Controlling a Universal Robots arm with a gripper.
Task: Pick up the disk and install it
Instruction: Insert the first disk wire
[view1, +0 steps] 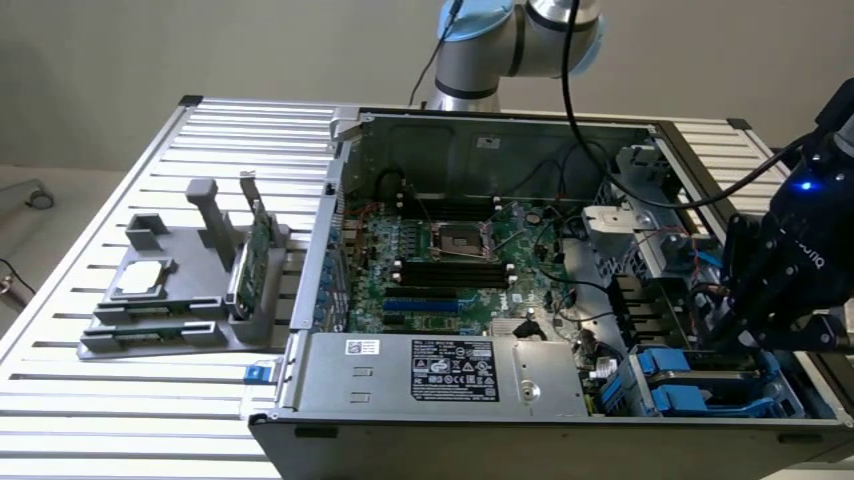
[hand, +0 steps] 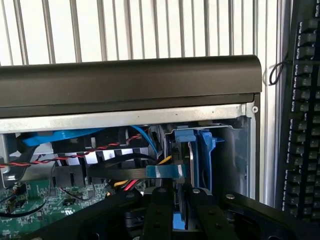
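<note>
**Thin and mostly hidden, hanging edge-on at the drive bay**

Pinching, with the black two-fingered claw (hand: 178, 192), a thin disk (hand: 192, 156) mostly hidden between the fingers. Gripping it across its flat faces, with fingers (hand: 159, 207) pressing close on either side and a sliver of blue showing in the narrow gap between them. Holding it upright and edge-on inside one end of an open dark metal computer case (hand: 130, 80), just beside the case's end wall.

Hovering, in the exterior view, with the claw (view1: 737, 335) low inside that view's right end of the case (view1: 534, 445), just above blue plastic drive-bay pieces (view1: 674, 385). Hanging there near a green motherboard (view1: 441, 260) and a silver power supply box with a printed label (view1: 441, 370).

Sitting close, in the wrist view, to twisted red-and-black wires (hand: 65, 157) and a flat black cable with a blue tip (hand: 125, 172), both just beside the disk. Neighbouring a black keyboard (hand: 305, 125) lying outside the end wall.

Sharing the slatted aluminium surface (view1: 107, 420) with a grey plastic stand (view1: 180, 330), well apart at the exterior view's left, carrying a small flat silver processor chip and a thin green circuit card (view1: 251, 260) standing on edge.
</note>
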